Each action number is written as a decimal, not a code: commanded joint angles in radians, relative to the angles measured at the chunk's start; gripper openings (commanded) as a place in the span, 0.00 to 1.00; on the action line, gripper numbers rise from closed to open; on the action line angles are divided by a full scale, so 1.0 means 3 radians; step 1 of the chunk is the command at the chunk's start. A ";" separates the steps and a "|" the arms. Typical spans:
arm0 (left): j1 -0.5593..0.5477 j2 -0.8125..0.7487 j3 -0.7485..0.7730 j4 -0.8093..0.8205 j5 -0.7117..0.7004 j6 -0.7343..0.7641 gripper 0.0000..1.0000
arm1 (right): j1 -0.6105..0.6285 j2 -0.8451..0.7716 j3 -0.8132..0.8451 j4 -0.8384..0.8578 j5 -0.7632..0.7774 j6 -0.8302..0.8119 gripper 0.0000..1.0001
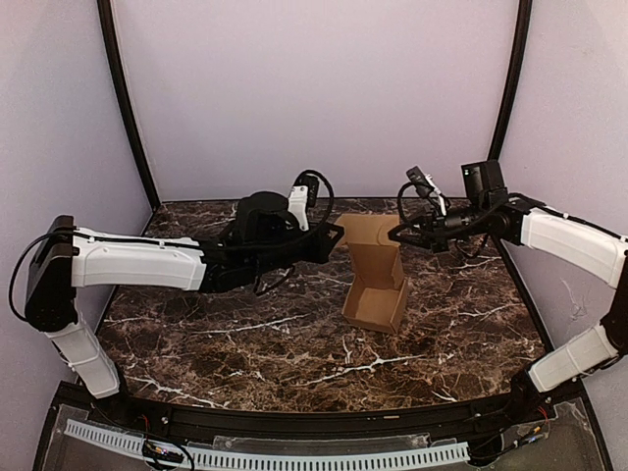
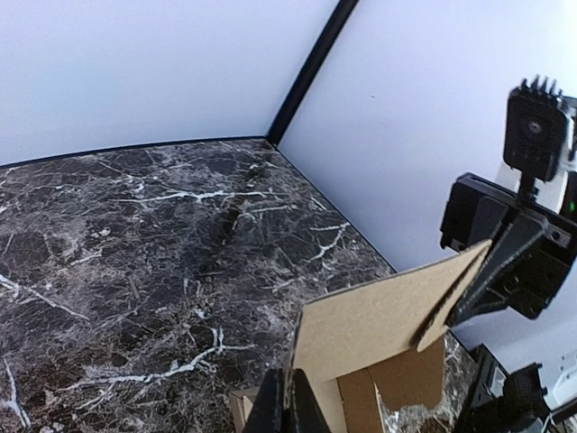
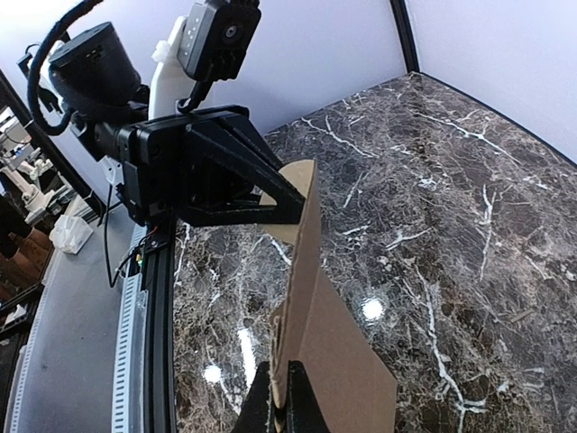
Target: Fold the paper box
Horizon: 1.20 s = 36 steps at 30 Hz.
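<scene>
Paper box point(image 1: 378, 299) stands half-formed, right of centre on marble table point(image 1: 245, 343), lid flap point(image 1: 368, 235) raised. Left gripper point(image 1: 337, 238) and right gripper point(image 1: 395, 234) pinch flap's opposite edges. Lid-closing step, by appearance; next move calls for coordinated lowering and tucking.

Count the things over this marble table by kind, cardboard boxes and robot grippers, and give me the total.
paper box: 1
grippers: 2 (left gripper, right gripper, each shut on the box's raised flap)
Total: 3
</scene>
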 commanded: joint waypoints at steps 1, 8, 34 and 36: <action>-0.0078 0.0181 0.0301 -0.0181 -0.0624 -0.0333 0.04 | 0.0055 -0.0049 -0.0045 0.0175 0.0043 0.0096 0.00; -0.0082 -0.0360 0.0187 -0.0836 -0.0338 0.0740 0.48 | -0.0047 -0.0121 -0.0061 0.0068 -0.0089 -0.0126 0.00; 0.0363 -0.0918 -0.0150 -0.1306 0.1500 0.1922 0.61 | 0.0115 0.0000 0.0235 -0.0630 -0.0733 -0.0841 0.00; 0.0360 -0.0906 -0.0149 -0.1200 0.1580 0.1897 0.61 | 0.0122 0.0006 0.0228 -0.0626 -0.0717 -0.0847 0.00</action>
